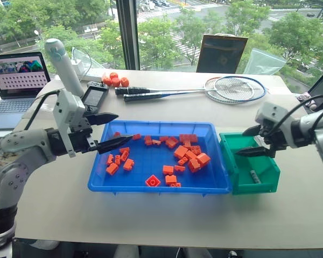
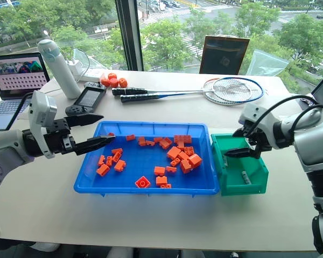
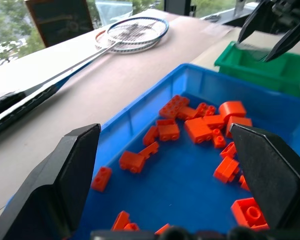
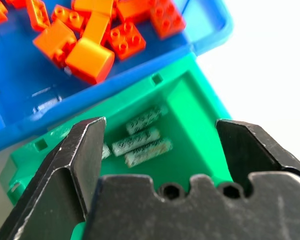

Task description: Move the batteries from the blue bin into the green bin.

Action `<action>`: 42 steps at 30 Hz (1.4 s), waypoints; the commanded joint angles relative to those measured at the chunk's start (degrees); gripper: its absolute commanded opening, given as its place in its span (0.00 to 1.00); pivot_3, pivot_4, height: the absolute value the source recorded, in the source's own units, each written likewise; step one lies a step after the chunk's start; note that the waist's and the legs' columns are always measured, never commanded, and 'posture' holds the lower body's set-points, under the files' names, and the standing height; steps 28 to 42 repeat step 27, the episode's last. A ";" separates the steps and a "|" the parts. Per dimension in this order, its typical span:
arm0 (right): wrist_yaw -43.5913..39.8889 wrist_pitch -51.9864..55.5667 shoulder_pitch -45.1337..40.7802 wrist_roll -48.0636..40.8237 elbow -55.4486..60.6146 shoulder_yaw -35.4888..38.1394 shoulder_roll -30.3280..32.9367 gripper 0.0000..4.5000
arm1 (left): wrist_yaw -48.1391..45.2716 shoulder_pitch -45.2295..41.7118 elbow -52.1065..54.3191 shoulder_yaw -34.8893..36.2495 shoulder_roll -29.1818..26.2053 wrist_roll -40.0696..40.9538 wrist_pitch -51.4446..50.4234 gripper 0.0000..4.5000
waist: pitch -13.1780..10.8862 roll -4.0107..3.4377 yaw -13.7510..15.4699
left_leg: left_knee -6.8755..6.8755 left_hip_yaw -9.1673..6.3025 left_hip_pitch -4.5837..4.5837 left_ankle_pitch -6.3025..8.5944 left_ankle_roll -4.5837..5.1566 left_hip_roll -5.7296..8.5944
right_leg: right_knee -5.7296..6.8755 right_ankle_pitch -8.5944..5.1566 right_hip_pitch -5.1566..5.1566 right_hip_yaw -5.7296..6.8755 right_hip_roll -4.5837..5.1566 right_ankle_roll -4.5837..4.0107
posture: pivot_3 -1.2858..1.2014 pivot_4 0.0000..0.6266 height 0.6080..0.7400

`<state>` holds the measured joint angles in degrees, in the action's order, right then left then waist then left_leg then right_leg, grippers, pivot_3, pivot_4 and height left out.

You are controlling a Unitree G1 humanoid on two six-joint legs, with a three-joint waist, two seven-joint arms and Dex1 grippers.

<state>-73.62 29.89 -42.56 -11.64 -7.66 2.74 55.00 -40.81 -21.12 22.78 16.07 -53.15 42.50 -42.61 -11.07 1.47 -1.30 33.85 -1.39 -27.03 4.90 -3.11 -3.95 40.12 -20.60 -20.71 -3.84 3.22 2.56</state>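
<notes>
1. Beige worktop (image 1: 151,215) by a window carries the blue bin (image 1: 151,188), with the green bin (image 1: 269,177) touching its right end.
2. Orange bricks (image 1: 188,156) lie scattered in the blue bin.
3. Several batteries (image 4: 140,140) lie on the green bin's floor.
4. Right hand (image 1: 253,141) hangs over the green bin, fingers spread, empty.
5. Left hand (image 1: 114,130) hovers at the blue bin's left end, fingers apart, empty.

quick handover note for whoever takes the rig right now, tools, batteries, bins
Left tool: open, empty, over the left end of the blue bin.
Right tool: open, empty, above the green bin.
Batteries: at least three lie in the green bin.
Blue bin: bricks are all I can make out; no battery spotted there.
Done: the batteries seen are across.
Left: check under the bricks for strays.
</notes>
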 commanded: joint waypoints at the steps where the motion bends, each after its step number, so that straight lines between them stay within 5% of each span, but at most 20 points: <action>1: 6.96 -2.34 -4.35 -7.28 -2.92 8.64 -6.63 0.92 | 0.98 1.27 0.18 2.63 0.48 -1.88 2.02 1.00 | 0.00 0.00 -0.26 | -0.01 -0.01 0.08 0.00 0.00 -0.01 | 0.00 0.00 0.07 0.00 -0.02 0.00 | 0.52 0.24 0.76; 17: 5.47 1.27 2.27 -7.81 1.89 -0.08 -7.82 0.92 | 0.96 4.09 -0.61 6.99 1.26 1.57 -2.64 1.00 | -0.01 -0.01 0.46 | -0.01 -0.02 0.19 0.04 0.05 0.02 | -0.11 0.00 0.30 0.05 0.03 0.01 | 0.52 0.24 0.76; 42: 6.81 0.76 2.56 -6.88 1.63 -1.01 -7.64 0.92 | 1.72 2.64 -0.44 7.41 1.13 3.15 -4.95 1.00 | -0.01 -0.01 0.46 | -0.02 -0.02 0.19 0.04 0.05 0.02 | -0.11 -0.01 0.30 0.05 0.04 0.02 | 0.52 0.24 0.76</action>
